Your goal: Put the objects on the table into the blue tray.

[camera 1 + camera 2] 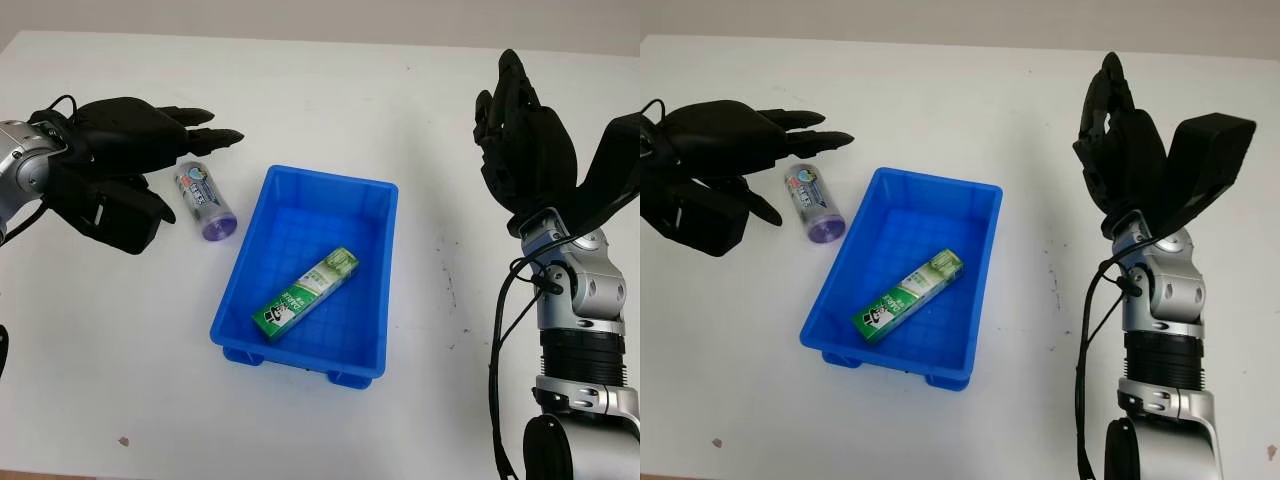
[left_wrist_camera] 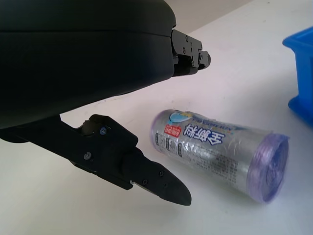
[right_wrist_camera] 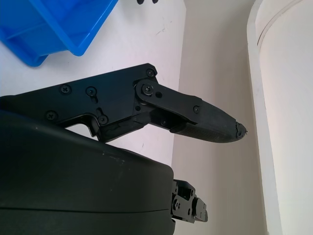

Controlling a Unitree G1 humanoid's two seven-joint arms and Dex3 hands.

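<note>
One roll (image 1: 205, 201) left on the table (image 1: 330, 100), mid-left of frame, long axis running up-down. Your left robot hand (image 1: 130, 150) hovers open just beside it; right robot hand (image 1: 520, 130) open, far right.

A white table (image 1: 330, 110) with a few small dark specks, a pale wall (image 1: 400, 20) beyond its far edge

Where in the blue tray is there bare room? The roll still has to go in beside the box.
The green box lies diagonally across the blue tray. Bare floor remains in the far corner toward the right hand and the near right corner. Crowded: the left hand hovers over the roll outside the tray's left wall.
</note>
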